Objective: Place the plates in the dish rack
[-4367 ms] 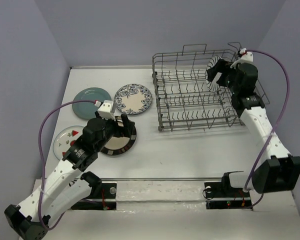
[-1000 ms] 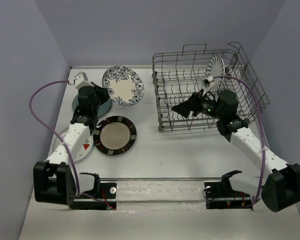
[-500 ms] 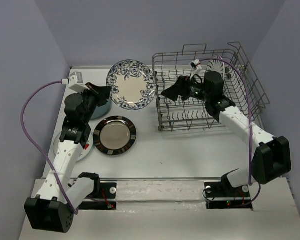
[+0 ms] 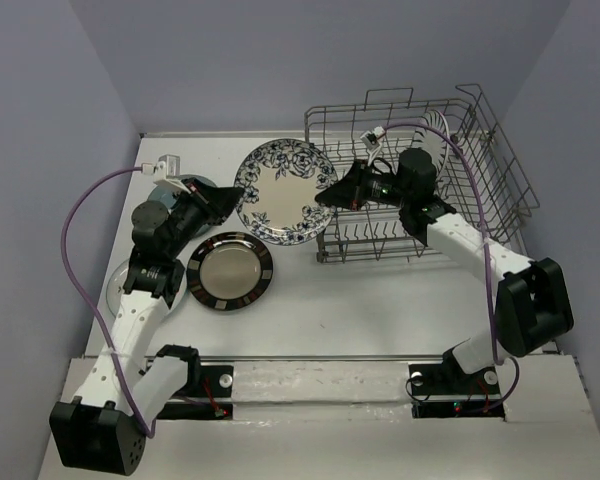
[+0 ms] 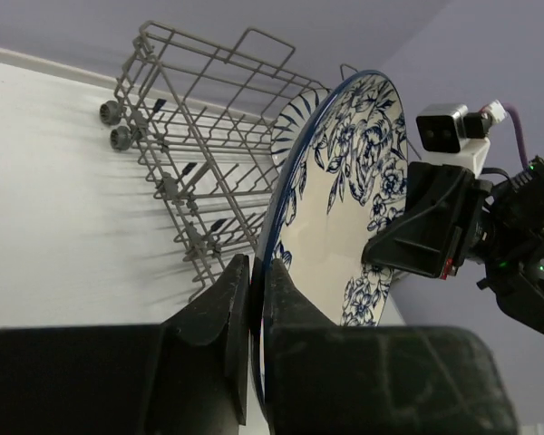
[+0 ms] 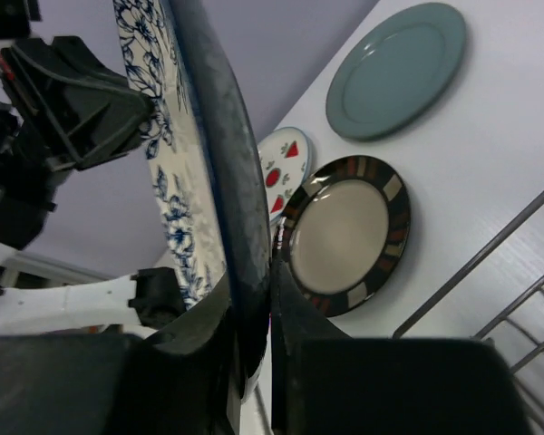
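Observation:
The blue-floral plate [image 4: 283, 190] hangs tilted above the table, just left of the dish rack [image 4: 480, 215]. My left gripper [image 4: 236, 200] is shut on its left rim, and the left wrist view shows both fingers pinching that edge [image 5: 257, 272]. On the opposite rim my right gripper [image 4: 328, 195] is shut too, the plate edge-on between its fingers [image 6: 267, 263]. The striped plate [image 4: 432, 135] stands upright at the rack's back right. On the table lie the brown-rimmed plate [image 4: 230, 270], the teal plate [image 6: 394, 68] and the white plate with small marks [image 6: 276, 163].
The left arm reaches over the teal and marked plates and hides most of them in the top view. The rack's near-left corner [image 4: 322, 255] is close under the held plate. Purple cables loop off both wrists. Walls close in on the left and back.
The left arm carried the floral plate to the right, toward the rack. The right gripper, open a moment ago, reached left and shut on the plate's right rim.

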{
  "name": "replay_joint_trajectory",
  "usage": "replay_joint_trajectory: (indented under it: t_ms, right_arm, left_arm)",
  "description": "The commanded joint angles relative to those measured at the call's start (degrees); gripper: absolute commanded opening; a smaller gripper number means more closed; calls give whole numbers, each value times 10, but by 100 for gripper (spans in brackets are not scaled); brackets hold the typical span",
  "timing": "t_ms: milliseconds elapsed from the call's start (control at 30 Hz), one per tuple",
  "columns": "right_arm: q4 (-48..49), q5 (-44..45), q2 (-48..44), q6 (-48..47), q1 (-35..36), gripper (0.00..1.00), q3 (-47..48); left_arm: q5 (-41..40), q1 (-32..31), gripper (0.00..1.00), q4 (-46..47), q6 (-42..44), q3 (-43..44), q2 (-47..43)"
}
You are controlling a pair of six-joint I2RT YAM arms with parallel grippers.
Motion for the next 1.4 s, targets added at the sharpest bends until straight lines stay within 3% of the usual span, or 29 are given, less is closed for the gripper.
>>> replay_joint_trajectory:
  t_ms: [0,33,133,167,233,267,367,533,767,1067,1367]
  right_arm:
    - [93,-3,-26,32,2,7,-26]
    - [91,17,-34,30,2,7,-30]
    - [69,56,-59,20,-18,7,-35]
    - [30,86,-76,6,-25,7,-29]
    - [-46,157,-105,-20,-52,7,-2]
    - [-74,186,-113,-35,-58,7,11]
    - [-166,310,-131,-113,-75,7,71]
    - [-248,550,-107,-215,-86,7,178]
    - [-251,710,6,-390,-117,7,308]
    - [-241,719,130,-521,-140,7,410]
    - [-241,710,168,-508,-145,7,365]
  left_arm:
    - [92,-8,17,129,-44,-4,-41]
    - [97,-7,20,126,-39,-6,-44]
    - [105,-7,42,86,-11,-7,-54]
    - [105,-7,62,50,16,-1,-59]
    - [91,-6,79,0,76,15,-70]
    - [83,-7,99,-24,97,21,-74]
    - [45,-8,99,-110,151,28,-96]
    - [-6,-18,99,-122,192,-32,-144]
    - [-57,-68,99,-164,236,-30,-148]
    - [-83,-110,99,-179,250,-28,-160]
    - [-94,-123,99,-179,251,-26,-160]
